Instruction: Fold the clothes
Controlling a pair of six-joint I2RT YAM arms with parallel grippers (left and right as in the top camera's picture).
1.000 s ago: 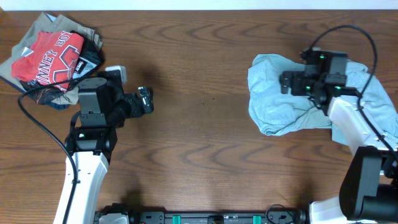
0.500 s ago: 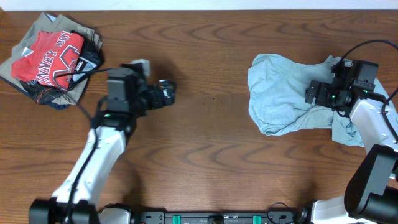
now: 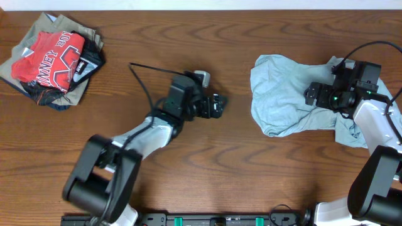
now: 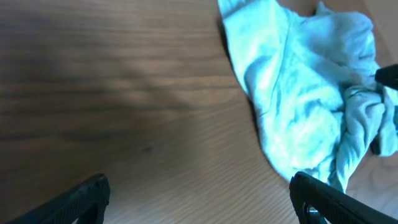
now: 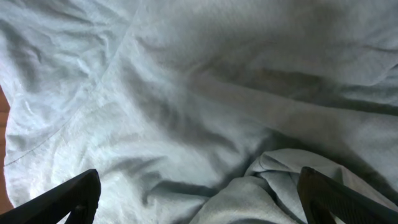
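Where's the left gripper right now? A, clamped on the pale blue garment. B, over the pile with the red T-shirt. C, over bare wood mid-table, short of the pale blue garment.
C: the left gripper hangs open over the table, with the pale blue garment ahead of it and untouched by it.

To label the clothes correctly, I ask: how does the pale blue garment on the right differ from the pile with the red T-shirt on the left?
The pale blue garment is one plain piece; the pile holds several pieces, a red T-shirt with white lettering on top. The right hand hovers over the pale blue garment; no hand is near the pile. Both lie rumpled on the table.
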